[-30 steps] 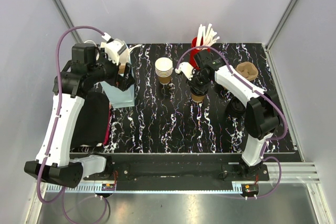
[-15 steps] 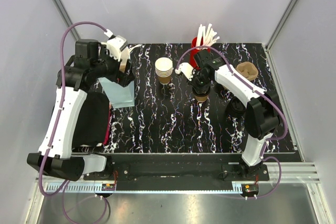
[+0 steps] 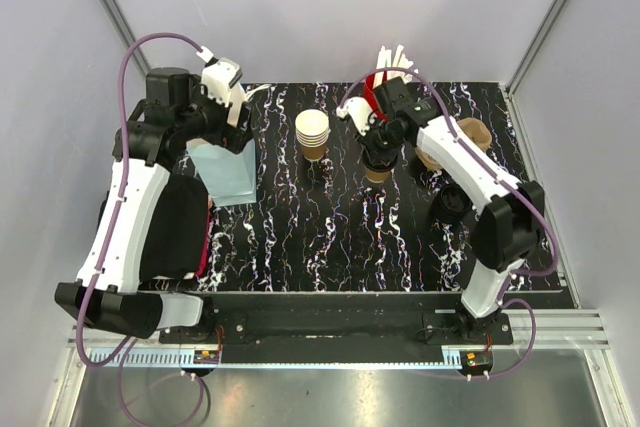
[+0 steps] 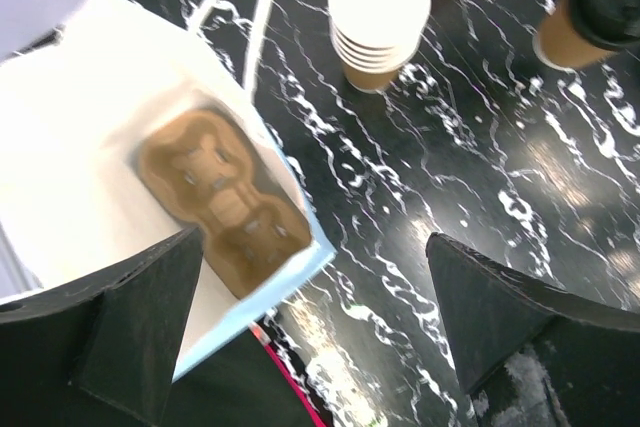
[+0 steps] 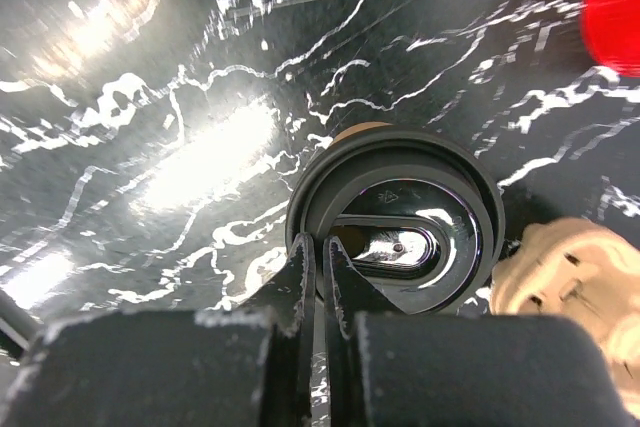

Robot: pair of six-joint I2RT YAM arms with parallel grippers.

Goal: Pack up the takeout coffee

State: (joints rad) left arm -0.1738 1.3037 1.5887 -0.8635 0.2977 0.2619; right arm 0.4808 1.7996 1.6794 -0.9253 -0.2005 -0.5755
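Takeout coffee [image 3: 377, 171]: lidded, mid-counter [image 3: 330, 237], shifted rearward since a second ago. Right tool [image 5: 321, 247] pinched narrow on lid [image 5: 455, 197] rim. Left tool [image 4: 315, 247] raised, wide above open paper bag [image 4: 90, 147]. Transfer apparently starting.

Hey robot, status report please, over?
Left gripper open over white bag. Right gripper pinching lid of coffee cup. Cup stack stands between.

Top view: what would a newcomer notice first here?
The right gripper, fingers shut, is at the lidded coffee, mid-table near the back. At left, the open left gripper hangs over a white bag with a brown tray inside. A cup stack stands between the two.
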